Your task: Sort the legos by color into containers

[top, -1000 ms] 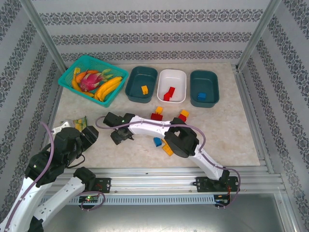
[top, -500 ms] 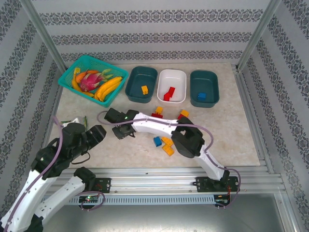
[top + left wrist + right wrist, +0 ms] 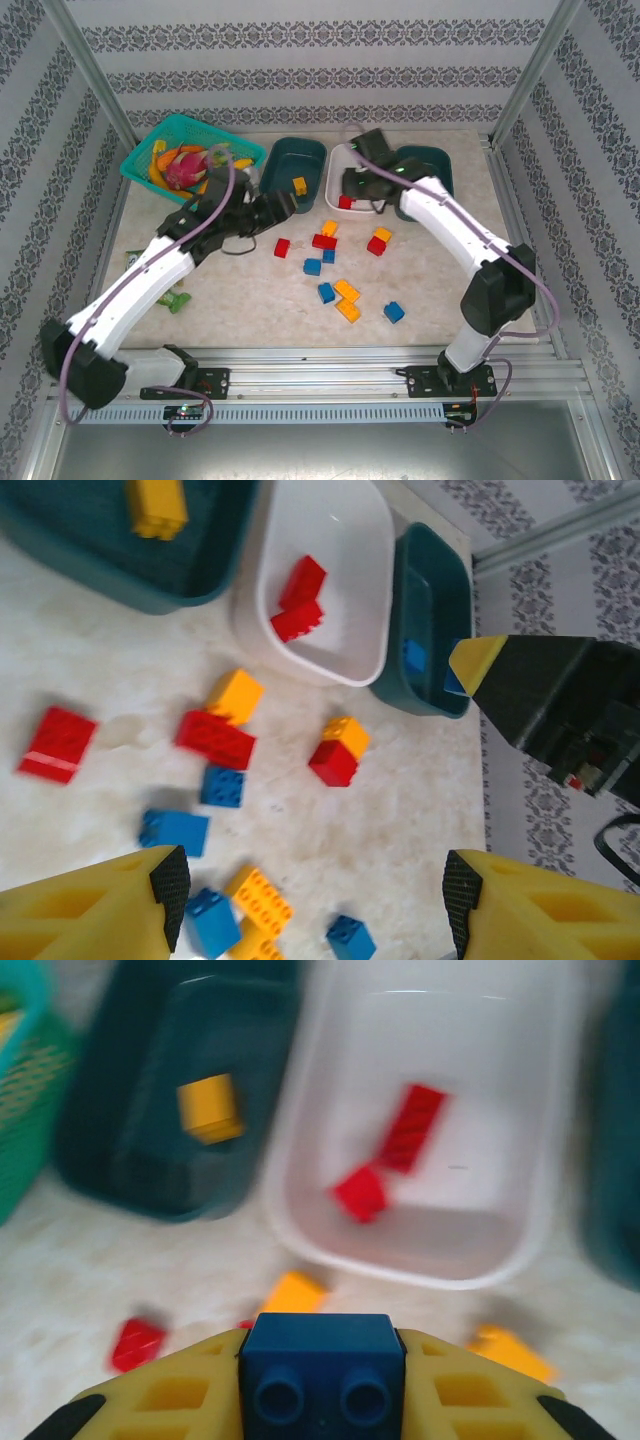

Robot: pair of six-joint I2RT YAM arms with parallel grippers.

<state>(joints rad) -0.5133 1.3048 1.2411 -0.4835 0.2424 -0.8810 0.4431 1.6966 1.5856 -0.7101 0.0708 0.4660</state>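
At the white tub's (image 3: 480,1040) near edge, right gripper (image 3: 322,1400) is clamping a blue brick (image 3: 322,1368); matching teal tub (image 3: 440,165) is lying just right. Left gripper (image 3: 315,880) is hovering, jaws apart, over loose bricks (image 3: 215,740).

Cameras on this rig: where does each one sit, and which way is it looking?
Top external: fixed above and behind the arm bases, looking down on the table; the left arm and right arm show, with left pincer and right pincer.
Left wrist: on the left arm, looking down at loose bricks and the white tub; its open yellow fingers frame the bottom corners.
Right wrist: on the right arm, facing the white tub; its fingers pinch a blue brick.
Shared: both wrist views show that tub's two red bricks.
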